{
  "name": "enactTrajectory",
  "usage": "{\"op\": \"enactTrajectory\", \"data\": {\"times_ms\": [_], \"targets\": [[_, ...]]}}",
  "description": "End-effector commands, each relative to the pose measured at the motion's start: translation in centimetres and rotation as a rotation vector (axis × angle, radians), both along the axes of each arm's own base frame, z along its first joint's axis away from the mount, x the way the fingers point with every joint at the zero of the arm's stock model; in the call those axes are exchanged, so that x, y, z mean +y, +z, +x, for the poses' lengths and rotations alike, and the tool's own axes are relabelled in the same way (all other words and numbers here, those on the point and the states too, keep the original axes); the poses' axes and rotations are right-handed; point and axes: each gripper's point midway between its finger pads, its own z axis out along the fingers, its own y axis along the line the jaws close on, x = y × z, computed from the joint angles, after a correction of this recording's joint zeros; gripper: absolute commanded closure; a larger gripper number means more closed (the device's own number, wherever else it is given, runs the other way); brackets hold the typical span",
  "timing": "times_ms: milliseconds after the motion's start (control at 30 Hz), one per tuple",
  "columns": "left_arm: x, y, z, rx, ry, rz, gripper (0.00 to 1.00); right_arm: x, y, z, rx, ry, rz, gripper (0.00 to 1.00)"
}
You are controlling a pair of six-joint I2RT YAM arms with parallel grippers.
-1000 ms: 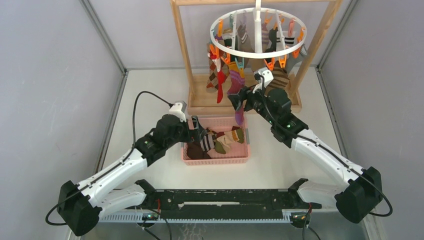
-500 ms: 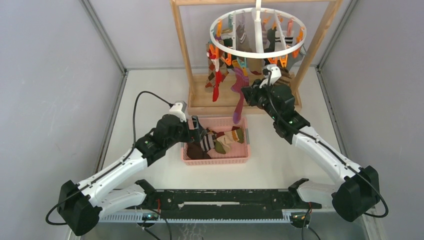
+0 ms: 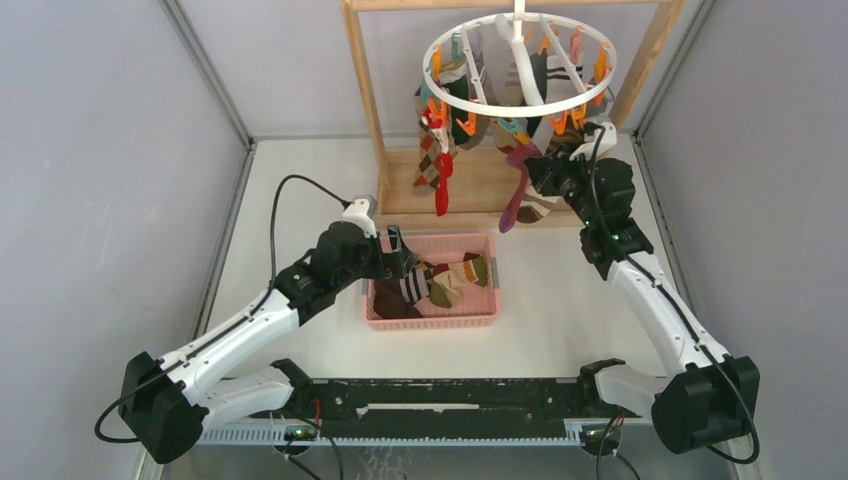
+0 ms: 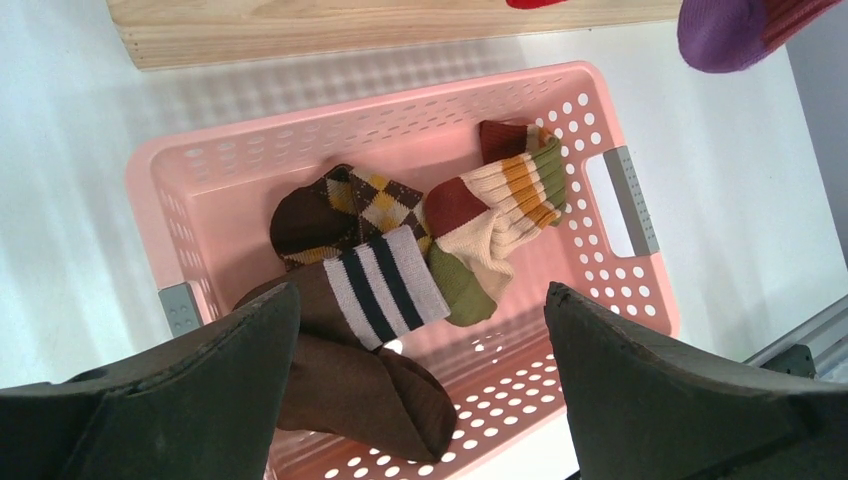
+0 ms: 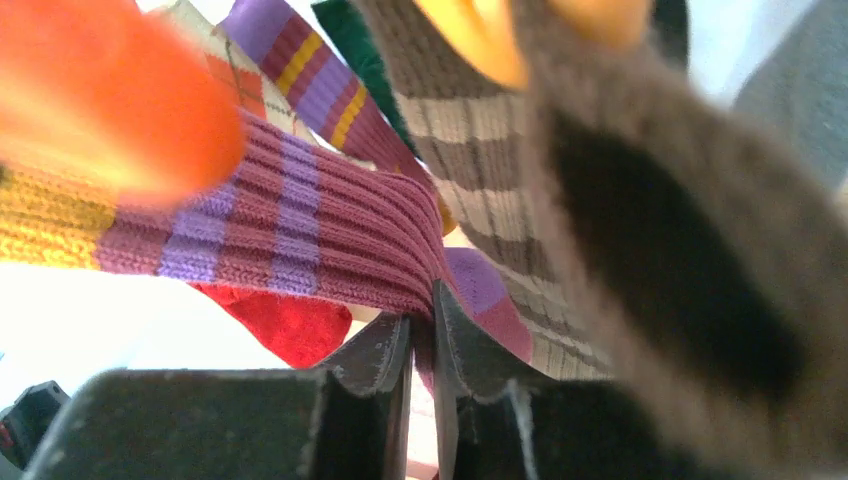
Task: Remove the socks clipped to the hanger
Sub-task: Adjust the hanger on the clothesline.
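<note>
Grey-walled cell, white worktop, and at the back the hanger is dangling from the wooden rack with a bunch of socks clipped to it. The right hand is clamped on the maroon-and-purple striped sock and, compared with a second ago, it's dragging it way off to the right, the hanger turning along with it. The left hand is sitting where it was, fingers wide apart, over the pink basket holding some loose socks.
</note>
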Motion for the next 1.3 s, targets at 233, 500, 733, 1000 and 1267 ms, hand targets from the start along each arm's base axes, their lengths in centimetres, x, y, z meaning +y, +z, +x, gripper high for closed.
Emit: {"op": "enactTrajectory", "data": {"times_ms": [233, 500, 733, 1000, 1267], "targets": [[-1.2, 3.7, 0.8, -0.077, -0.024, -0.04, 0.05, -6.0, 3.8, 1.5, -0.029, -0.072, 0.145, 0.81], [-1.4, 4.1, 0.8, -0.08, -0.028, -0.037, 0.05, -11.3, 5.0, 2.3, -0.035, -0.156, 0.229, 0.78], [-1.4, 4.6, 0.8, -0.085, -0.03, -0.031, 0.05, -14.0, 5.3, 3.1, -0.025, -0.181, 0.284, 0.76], [-1.5, 4.9, 0.7, -0.088, -0.033, -0.024, 0.05, -14.4, 4.9, 4.2, -0.004, -0.165, 0.318, 0.75], [-1.4, 5.1, 0.7, -0.088, -0.034, -0.018, 0.05, -14.4, 5.0, 4.1, 0.009, -0.157, 0.315, 0.51]]}}
